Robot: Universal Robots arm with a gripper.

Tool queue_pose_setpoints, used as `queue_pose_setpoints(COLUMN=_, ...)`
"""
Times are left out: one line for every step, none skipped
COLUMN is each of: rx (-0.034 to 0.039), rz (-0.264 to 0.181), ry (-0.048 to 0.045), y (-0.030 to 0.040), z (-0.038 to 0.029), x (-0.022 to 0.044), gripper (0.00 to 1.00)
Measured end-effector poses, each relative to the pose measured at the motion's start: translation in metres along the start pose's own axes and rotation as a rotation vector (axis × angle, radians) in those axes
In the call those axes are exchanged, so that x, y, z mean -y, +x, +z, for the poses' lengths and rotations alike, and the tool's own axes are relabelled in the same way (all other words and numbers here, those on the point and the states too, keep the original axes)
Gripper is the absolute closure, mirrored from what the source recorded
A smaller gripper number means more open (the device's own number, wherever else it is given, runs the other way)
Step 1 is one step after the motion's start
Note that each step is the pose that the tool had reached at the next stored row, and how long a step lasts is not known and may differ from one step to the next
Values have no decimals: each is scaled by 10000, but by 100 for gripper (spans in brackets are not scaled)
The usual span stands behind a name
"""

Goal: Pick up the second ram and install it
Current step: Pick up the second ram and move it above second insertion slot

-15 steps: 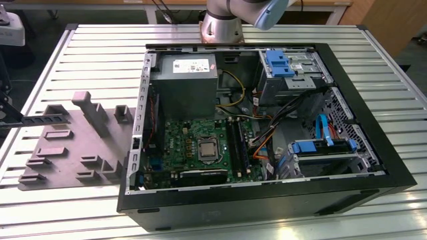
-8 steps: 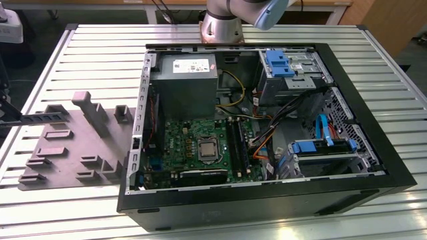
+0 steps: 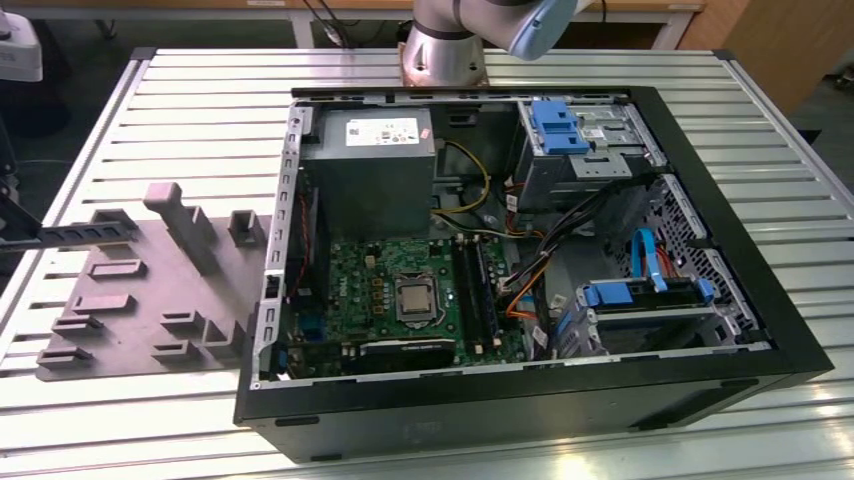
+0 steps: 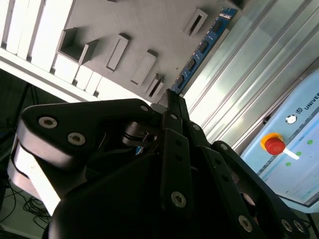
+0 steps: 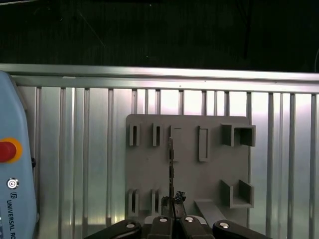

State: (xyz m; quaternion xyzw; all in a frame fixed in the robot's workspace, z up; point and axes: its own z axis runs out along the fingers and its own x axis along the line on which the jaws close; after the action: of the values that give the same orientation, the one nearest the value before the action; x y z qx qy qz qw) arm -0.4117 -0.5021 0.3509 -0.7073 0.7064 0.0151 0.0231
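My gripper (image 5: 172, 208) is shut on one end of the second ram (image 5: 170, 159), seen edge-on as a thin dark strip over the grey moulded tray (image 5: 214, 169). In the second wrist view the gripper's dark fingertips (image 4: 172, 102) pinch the ram (image 4: 204, 45), which looks blue there with small chips and reaches away over the tray (image 4: 149, 25). The exterior view has the ram (image 3: 87, 233) as a dark level bar above the tray (image 3: 134, 330), at that view's far left. The green board (image 3: 400, 290) with its long black slots (image 3: 478, 290) lies inside the open computer case.
The open black case (image 3: 534, 400) lies on a slatted metal table (image 3: 174, 90) with the power supply (image 3: 367, 170), blue drive brackets (image 3: 554, 125) and loose cables (image 3: 534, 270) inside. The arm's base (image 3: 447, 50) stands behind the case. A pendant with a red button (image 5: 7, 149) rests on the table.
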Motion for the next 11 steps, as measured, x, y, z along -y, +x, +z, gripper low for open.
queue_pose_setpoints(rx=1, rz=0, ry=1, y=0, z=-5, x=0, gripper=89)
queue_pose_setpoints(rx=1, rz=0, ry=3, y=0, z=-10, x=0, gripper=89)
queue_pose_setpoints(rx=3, rz=0, ry=6, y=-1, z=-14, x=0, gripper=89)
queue_pose_setpoints(rx=6, rz=0, ry=8, y=-1, z=-19, x=0, gripper=89)
queue_pose_setpoints(rx=9, rz=0, ry=9, y=-1, z=-24, x=0, gripper=89)
queue_pose_setpoints(rx=12, rz=0, ry=11, y=-2, z=-30, x=0, gripper=89)
queue_pose_setpoints(rx=14, rz=0, ry=12, y=-2, z=-35, x=0, gripper=89)
queue_pose_setpoints(rx=16, rz=0, ry=13, y=-2, z=-42, x=0, gripper=89)
queue_pose_setpoints(rx=17, rz=-1, ry=13, y=-2, z=-48, x=1, gripper=89)
queue_pose_setpoints(rx=20, rz=-1, ry=14, y=-3, z=-54, x=1, gripper=89)
queue_pose_setpoints(rx=22, rz=-1, ry=16, y=-3, z=-61, x=1, gripper=89)
